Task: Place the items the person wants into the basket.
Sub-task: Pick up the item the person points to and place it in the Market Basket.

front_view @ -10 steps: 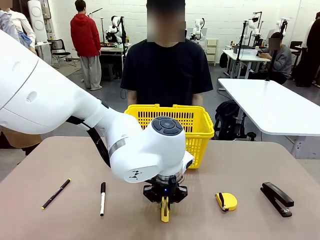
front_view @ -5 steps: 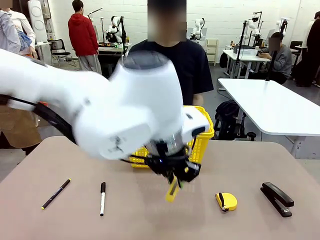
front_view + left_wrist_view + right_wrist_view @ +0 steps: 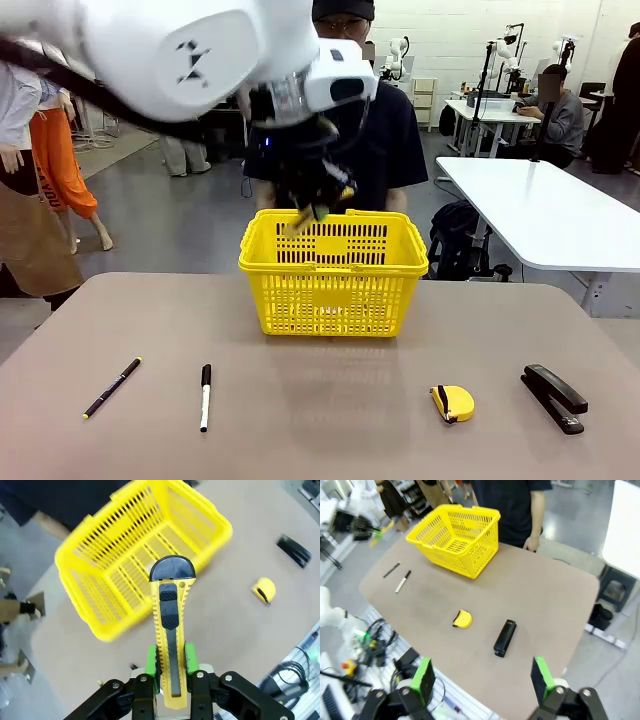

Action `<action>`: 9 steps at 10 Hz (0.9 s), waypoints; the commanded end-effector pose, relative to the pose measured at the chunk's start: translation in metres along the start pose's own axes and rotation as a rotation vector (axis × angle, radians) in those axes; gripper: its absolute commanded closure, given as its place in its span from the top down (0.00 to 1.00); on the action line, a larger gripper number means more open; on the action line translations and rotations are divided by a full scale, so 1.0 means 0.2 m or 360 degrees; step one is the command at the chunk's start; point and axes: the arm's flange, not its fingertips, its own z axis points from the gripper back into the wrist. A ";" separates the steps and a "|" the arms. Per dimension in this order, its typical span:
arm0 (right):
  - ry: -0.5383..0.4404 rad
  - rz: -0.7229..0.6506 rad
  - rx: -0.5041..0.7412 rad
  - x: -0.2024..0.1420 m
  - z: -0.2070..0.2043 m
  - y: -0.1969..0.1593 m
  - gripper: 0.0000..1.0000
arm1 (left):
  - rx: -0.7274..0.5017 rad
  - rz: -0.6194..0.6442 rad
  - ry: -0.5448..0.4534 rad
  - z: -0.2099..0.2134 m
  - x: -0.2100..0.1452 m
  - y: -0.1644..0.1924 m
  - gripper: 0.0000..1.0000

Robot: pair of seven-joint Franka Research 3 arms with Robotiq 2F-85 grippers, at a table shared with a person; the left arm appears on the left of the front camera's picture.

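My left gripper (image 3: 312, 200) hangs high above the yellow basket (image 3: 335, 270), shut on the yellow-and-black utility knife (image 3: 299, 222). In the left wrist view the knife (image 3: 170, 620) stands clamped between the green pads of that gripper (image 3: 170, 657), with the basket (image 3: 135, 575) open below it. The yellow tape measure (image 3: 452, 402) and the black stapler (image 3: 553, 396) lie at the front right of the table. The person (image 3: 335, 140) stands behind the basket. My right gripper (image 3: 482, 677) is open, high over the table's corner, far from the tape measure (image 3: 463, 619) and stapler (image 3: 504, 637).
A thin black pen (image 3: 112, 387) and a white marker (image 3: 205, 396) lie at the front left of the brown table (image 3: 320, 420). Another white table (image 3: 550, 210) stands at the right beyond it.
My left arm has lifted the knife off the table's front middle and carried it up and back over the basket. The other tools have not moved.
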 end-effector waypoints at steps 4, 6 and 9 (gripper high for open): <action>-0.0034 0.0021 0.0005 0.00 -0.02 0.00 1.00 | 0.0069 -0.0108 0.0170 -0.42 0.46 0.22 0.00; -0.0034 0.0021 0.0005 0.00 -0.02 0.00 1.00 | 0.0082 -0.0089 0.0304 -0.56 0.43 0.29 0.00; -0.0034 0.0021 0.0005 0.00 -0.02 0.00 1.00 | 0.0054 -0.0081 0.0243 -0.58 0.40 0.28 0.00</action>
